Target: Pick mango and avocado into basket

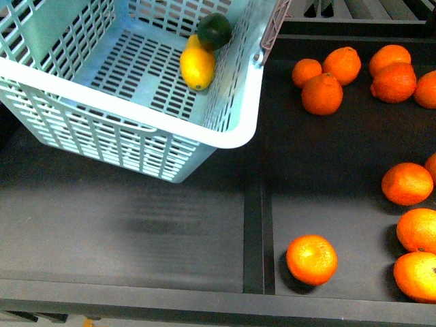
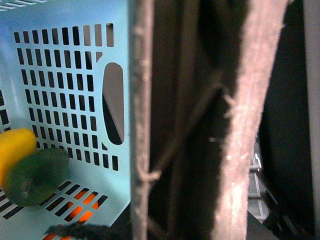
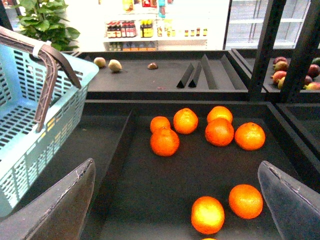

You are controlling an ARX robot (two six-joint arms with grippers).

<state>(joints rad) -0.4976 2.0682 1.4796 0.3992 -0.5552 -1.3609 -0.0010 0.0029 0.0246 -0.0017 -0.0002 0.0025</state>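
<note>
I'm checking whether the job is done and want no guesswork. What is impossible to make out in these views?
- Left end effector: not visible in any view; the left wrist view is filled by blurred handle bars.
- Mango: cut off by the left wrist picture's edge.
- Right end effector: open, fingers cut off by the edge.

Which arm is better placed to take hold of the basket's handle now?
Probably left: its wrist camera sits right against the handle, with the mango and avocado inside the basket beyond. The right gripper hangs open over the oranges, apart from the basket.
</note>
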